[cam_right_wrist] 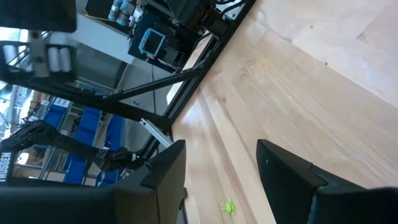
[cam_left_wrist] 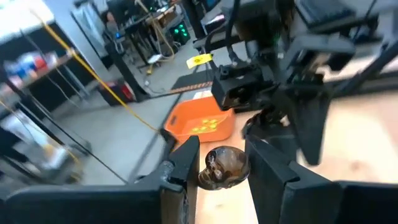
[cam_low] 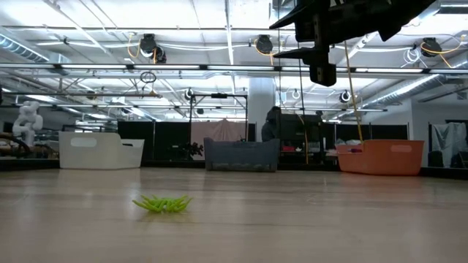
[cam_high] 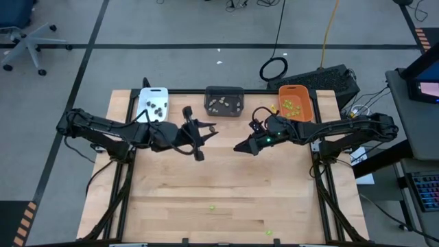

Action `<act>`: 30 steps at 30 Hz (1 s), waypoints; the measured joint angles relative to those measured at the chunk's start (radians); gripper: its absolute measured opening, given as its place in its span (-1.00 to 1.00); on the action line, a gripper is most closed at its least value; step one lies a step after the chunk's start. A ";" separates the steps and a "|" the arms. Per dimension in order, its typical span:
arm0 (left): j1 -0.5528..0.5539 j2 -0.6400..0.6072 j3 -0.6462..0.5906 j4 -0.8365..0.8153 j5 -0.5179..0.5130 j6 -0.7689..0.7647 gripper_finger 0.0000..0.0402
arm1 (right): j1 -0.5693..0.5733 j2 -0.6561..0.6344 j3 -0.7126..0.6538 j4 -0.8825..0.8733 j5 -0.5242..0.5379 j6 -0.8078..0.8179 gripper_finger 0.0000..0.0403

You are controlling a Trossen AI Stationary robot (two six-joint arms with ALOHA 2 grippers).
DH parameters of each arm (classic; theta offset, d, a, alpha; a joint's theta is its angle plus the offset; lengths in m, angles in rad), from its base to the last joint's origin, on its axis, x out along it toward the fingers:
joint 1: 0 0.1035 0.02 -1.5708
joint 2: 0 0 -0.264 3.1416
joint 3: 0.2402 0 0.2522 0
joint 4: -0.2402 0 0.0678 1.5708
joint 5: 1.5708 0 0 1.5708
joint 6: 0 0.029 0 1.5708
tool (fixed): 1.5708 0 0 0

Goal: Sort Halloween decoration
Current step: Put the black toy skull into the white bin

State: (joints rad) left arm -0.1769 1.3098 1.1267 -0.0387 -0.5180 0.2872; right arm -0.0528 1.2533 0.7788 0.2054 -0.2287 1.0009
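Note:
A dark brown skull piece (cam_left_wrist: 224, 167) of the Halloween decoration sits between the fingers of my left gripper (cam_high: 208, 130), high above the table's far middle. My right gripper (cam_high: 240, 147) hovers open just to its right with nothing between its fingers (cam_right_wrist: 217, 174). Two lime green pieces (cam_high: 212, 206) (cam_high: 269, 232) lie flat on the wood near the front edge. One shows in the low view (cam_low: 162, 204) and one in the right wrist view (cam_right_wrist: 229, 208). Dark pieces lie in the white tray (cam_high: 153, 103), pale ones in the dark grey tray (cam_high: 224, 101), and green ones in the orange tray (cam_high: 295, 101). My left gripper pinches the skull by its two sides (cam_left_wrist: 209, 172) between its two fingers (cam_left_wrist: 185, 163). The fingers come about level from the table's left. The skull is lifted clear, well above the tabletop.
The three trays stand in a row along the table's far edge. My right arm (cam_left_wrist: 273, 81) is close in front of my left gripper. Bare wood stretches from the arms to the near edge, apart from the green pieces.

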 joint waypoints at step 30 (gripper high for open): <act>0.098 -0.063 0.000 -0.215 0.099 -0.744 -0.49 | 0.000 0.000 0.000 -0.001 0.049 -0.093 -0.09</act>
State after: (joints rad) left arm -0.0792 1.2471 1.1267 -0.2533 -0.4192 -0.4566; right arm -0.0528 1.2533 0.7788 0.2043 -0.1795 0.9075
